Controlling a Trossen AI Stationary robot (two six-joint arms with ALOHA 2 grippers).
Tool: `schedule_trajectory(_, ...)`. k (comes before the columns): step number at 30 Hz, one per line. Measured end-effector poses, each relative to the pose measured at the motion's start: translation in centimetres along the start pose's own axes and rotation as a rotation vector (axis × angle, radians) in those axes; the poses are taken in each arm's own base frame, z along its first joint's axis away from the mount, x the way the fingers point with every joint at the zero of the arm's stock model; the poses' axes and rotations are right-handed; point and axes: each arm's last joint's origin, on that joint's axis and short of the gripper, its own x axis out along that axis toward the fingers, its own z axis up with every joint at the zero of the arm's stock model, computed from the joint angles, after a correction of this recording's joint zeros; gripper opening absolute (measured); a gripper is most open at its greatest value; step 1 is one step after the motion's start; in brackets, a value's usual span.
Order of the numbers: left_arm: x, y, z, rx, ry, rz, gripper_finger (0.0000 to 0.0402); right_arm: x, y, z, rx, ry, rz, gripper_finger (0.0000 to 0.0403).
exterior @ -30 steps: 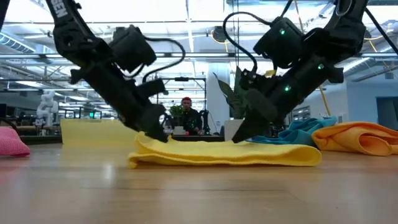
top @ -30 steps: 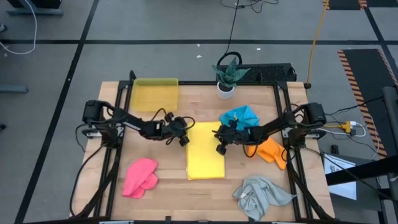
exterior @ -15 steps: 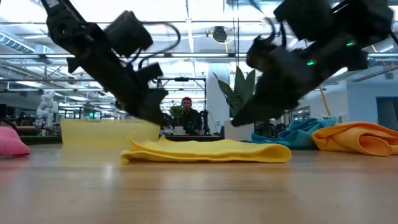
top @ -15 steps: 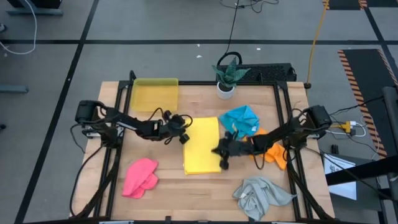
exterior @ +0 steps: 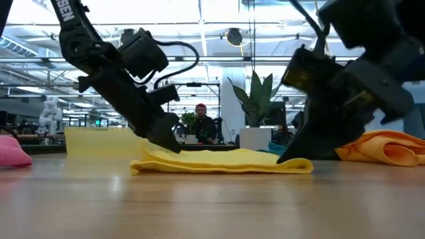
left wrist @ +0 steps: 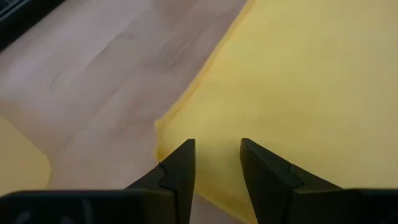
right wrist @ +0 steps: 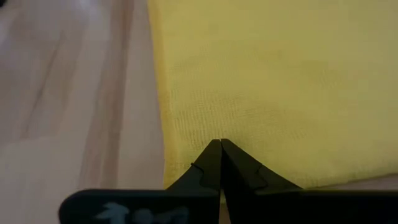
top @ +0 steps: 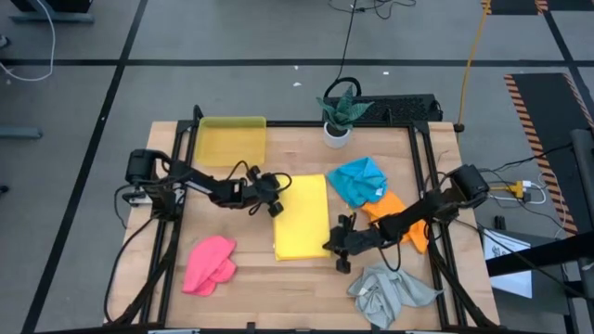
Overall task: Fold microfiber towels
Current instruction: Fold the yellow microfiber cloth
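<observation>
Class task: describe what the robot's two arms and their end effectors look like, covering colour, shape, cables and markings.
Both arms are dark, slim and jointed. The left end effector has two black, wedge-shaped fingers; the right end effector has the same black fingers tapering to a point. Black cables loop along each arm, and white lettering shows on the left arm's upper link in the low view.

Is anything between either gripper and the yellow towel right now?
Nothing visible. The left gripper, fingers apart, sits at the yellow towel's left edge; the right gripper, shut, is at its near right corner.
</observation>
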Motion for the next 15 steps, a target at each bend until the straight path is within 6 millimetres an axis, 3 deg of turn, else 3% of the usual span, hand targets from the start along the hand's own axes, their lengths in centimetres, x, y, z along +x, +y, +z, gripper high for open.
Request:
schedule_trajectory(9, -0.4, -0.3, 0.5, 0.064, -0.052, 0.025, 0.0131, -1.5, 2.4, -0.5, -0.139, -0.019, 0.066, 0.0000)
schedule_trajectory(15, -3.7, -3.1, 2.1, 0.170, -0.205, -0.112, 0.0131, -2.8, 4.2, 0.5, -0.181, -0.141, 0.125, 0.0000)
